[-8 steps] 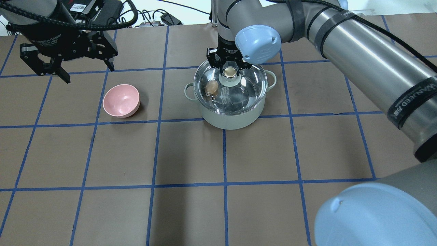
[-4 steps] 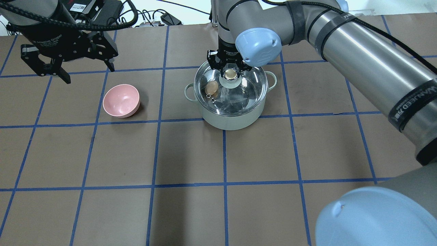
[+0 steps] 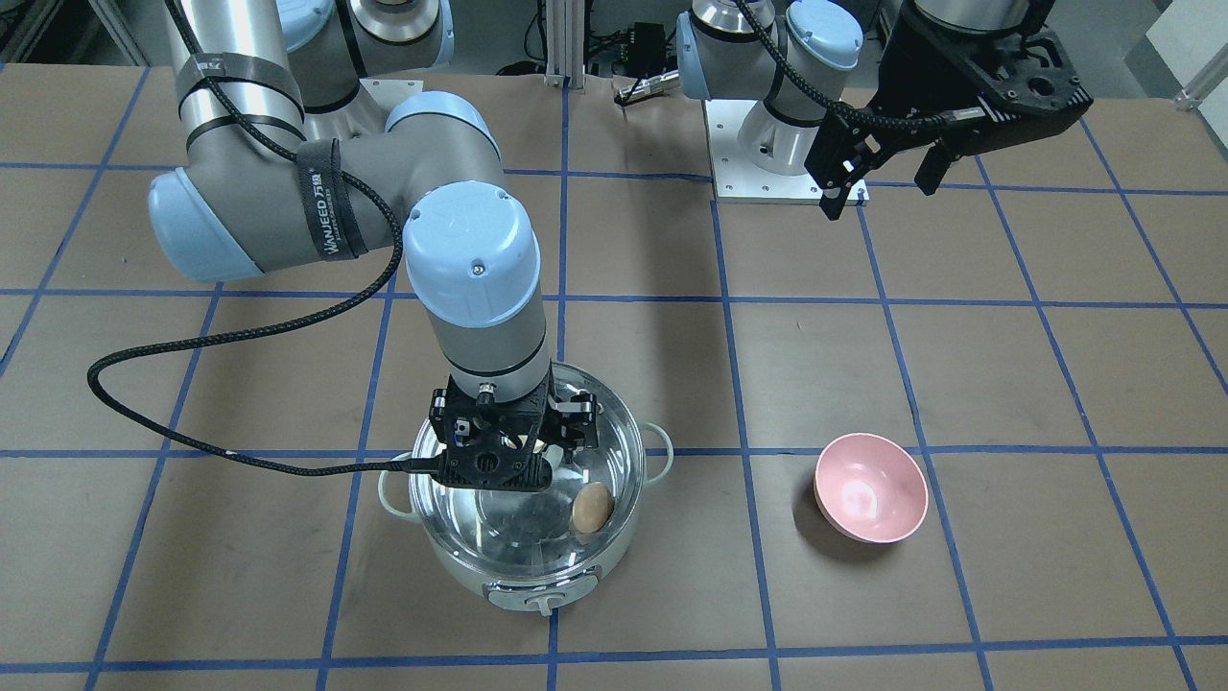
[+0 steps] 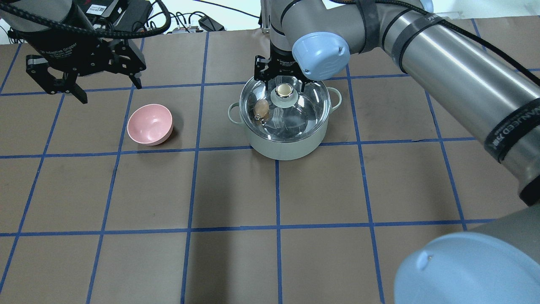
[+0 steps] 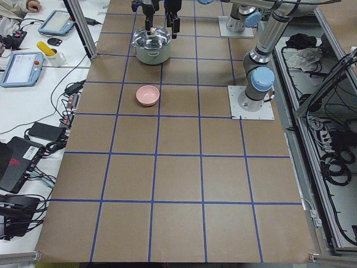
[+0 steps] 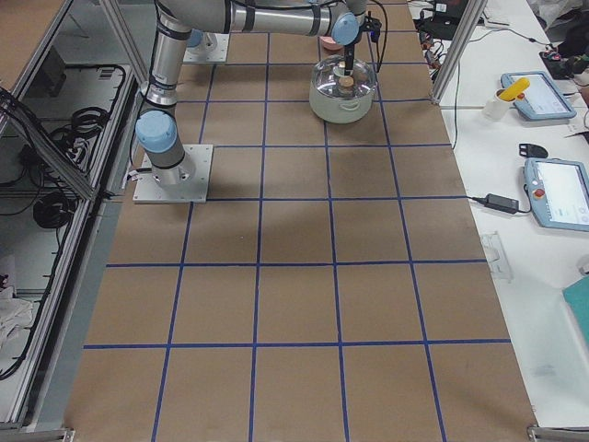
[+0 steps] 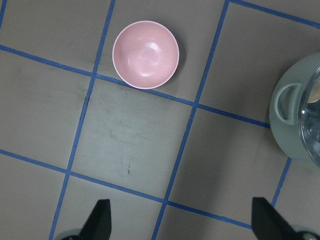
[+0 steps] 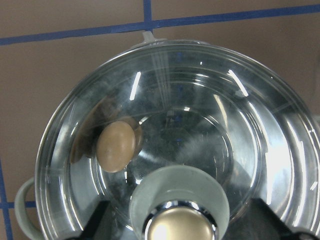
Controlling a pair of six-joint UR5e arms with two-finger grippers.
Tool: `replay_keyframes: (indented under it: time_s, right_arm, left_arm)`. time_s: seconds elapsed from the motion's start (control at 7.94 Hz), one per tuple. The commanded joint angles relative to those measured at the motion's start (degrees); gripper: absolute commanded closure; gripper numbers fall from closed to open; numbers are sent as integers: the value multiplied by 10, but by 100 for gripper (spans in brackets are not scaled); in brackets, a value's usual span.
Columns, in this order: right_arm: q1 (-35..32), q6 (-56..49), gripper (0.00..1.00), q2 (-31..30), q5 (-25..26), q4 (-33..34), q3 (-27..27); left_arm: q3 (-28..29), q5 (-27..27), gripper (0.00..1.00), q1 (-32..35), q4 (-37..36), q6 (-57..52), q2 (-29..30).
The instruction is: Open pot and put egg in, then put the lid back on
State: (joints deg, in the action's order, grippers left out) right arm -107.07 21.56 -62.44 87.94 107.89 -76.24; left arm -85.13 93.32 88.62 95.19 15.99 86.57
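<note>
Pot (image 7: 285,135) cut off by left wrist view's right edge, lid knob (image 8: 181,225) cropped along right wrist view's bottom.

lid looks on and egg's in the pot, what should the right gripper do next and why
Probably lift the right gripper straight up, clear of the knob. The lid sits seated on the pot with the egg visible under the glass. The gripper's fingers stand open on either side of the knob, so there seems nothing left to hold.
</note>
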Motion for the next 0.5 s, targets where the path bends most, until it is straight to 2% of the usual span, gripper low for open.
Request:
replay_keyframes:
  time_s: [0.0, 0.25, 0.38]
  right_arm:
    - [2, 0, 0, -51, 0, -10, -1]
    - [31, -2, 0, -138, 4, -106, -14]
    - [63, -25, 0, -195, 3, -125, -50]
  left_arm:
    - [0, 0, 0, 0, 0, 0, 1]
    - [0, -1, 0, 1, 0, 2, 1]
    - [0, -1, 0, 1, 0, 1, 3]
